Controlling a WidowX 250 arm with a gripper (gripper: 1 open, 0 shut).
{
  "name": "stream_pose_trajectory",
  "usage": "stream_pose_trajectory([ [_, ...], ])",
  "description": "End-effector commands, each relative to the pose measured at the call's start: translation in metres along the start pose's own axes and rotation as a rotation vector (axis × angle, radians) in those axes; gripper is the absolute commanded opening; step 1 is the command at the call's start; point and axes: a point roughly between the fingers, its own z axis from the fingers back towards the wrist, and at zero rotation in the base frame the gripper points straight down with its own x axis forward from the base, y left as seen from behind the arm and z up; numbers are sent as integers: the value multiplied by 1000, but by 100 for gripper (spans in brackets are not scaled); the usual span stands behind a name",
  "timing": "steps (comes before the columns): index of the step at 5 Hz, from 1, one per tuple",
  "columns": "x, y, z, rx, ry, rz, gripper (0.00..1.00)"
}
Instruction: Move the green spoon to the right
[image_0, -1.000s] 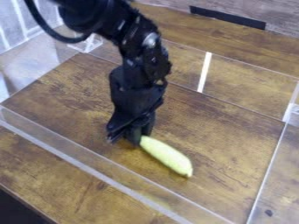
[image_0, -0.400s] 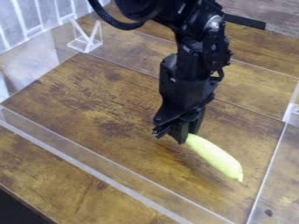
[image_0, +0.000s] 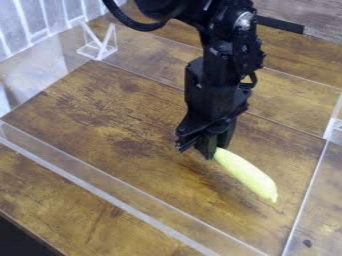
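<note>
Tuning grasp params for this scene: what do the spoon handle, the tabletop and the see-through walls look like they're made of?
Green spoon: handle looks like smooth matte plastic, one even yellow-green; its bowl end is hidden under the gripper.
Tabletop: wood or wood-look laminate, brown grain with a slight sheen; can't tell which.
Walls: clear acrylic or similar, transparent with bright edges.

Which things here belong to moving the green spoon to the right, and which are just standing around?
Part of the job:
- green spoon, held just above the wooden table, one end between the fingers
- gripper, closed on that end

Just there:
- wooden table
- clear plastic walls round the work area
- clear stand at the back left
</note>
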Motion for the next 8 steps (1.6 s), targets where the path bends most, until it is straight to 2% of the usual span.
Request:
stream_pose_trajectory([
  [1,2,-8,14,-38,-22,95,0],
  [3,-8,-6,-18,-34,-28,137,0],
  [5,-10,1,-21,-38,-55,176,0],
  [7,0,19,-19,-31,-97,264,0],
  [8,2,19,-19,-42,-92,200,0],
])
